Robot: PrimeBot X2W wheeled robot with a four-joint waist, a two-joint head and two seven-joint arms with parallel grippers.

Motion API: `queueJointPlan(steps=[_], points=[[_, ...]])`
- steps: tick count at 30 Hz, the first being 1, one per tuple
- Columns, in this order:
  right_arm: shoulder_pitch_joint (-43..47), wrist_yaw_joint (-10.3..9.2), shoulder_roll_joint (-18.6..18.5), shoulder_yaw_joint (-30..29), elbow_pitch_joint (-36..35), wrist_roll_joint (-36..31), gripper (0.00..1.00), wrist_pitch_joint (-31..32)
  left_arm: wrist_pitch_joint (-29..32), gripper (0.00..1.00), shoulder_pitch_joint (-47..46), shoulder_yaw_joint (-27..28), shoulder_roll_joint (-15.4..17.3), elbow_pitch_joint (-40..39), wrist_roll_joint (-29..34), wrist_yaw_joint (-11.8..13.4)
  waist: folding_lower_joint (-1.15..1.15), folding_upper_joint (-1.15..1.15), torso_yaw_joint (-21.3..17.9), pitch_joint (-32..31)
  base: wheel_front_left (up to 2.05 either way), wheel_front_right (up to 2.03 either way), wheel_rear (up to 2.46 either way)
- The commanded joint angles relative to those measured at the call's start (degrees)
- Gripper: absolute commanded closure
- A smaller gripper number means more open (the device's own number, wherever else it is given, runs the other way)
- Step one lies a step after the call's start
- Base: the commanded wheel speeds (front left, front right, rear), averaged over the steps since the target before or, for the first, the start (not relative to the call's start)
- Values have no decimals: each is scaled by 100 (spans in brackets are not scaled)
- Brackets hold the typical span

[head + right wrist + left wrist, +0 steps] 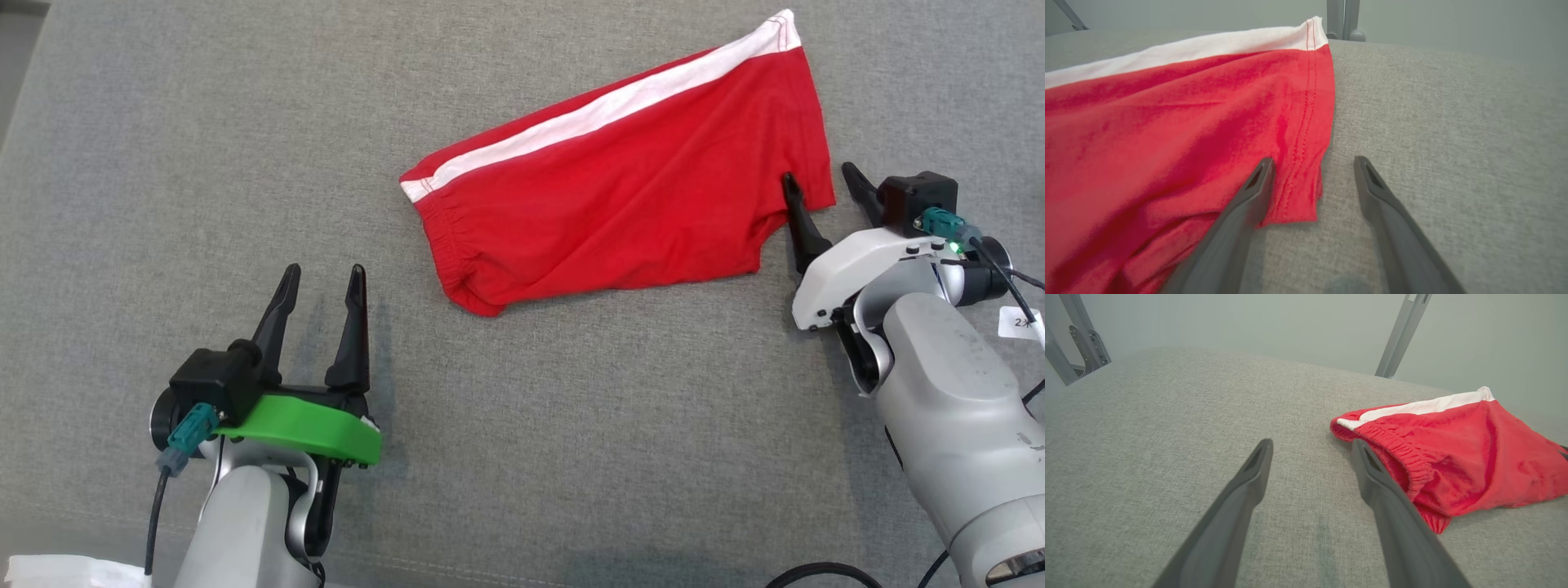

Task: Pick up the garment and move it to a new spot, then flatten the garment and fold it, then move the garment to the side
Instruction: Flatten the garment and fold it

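A pair of red shorts (620,204) with a white side stripe lies spread on the grey fabric surface (204,163), waistband toward the left. My right gripper (819,175) is open at the shorts' lower right hem corner (1300,192), one finger over the cloth and the other beside it on bare fabric. My left gripper (323,273) is open, off to the lower left of the elastic waistband (1396,457), holding nothing; in the left wrist view its right finger (1372,473) overlaps the waistband's edge.
Grey metal frame legs (1400,335) stand beyond the far edge of the surface, another pair at the far left (1081,343). A white cloth or paper (57,572) shows at the bottom left corner. A stitched seam (522,567) runs along the near edge.
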Motion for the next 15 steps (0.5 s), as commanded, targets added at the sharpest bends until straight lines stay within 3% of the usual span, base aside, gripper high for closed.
queueJointPlan(steps=[1,3,4,6,15], points=[[11,-12,14,9,94,44,0,-5,2,0,58,-5,18,-27,14,8,0,1,53,14,0,0,0],[-2,-11,41,-36,197,115,2,6,2,0,61,-18,17,-16,23,8,0,1,78,7,0,0,0],[19,-11,64,-55,251,147,28,7,2,0,59,-30,17,-12,40,8,0,1,89,0,0,0,0],[40,-12,68,-60,286,171,100,7,2,0,62,-45,18,-18,41,8,0,1,105,-13,0,0,0],[338,-12,90,-190,-5,450,100,5,2,0,167,-21,18,23,157,8,0,1,-64,-249,0,0,0]])
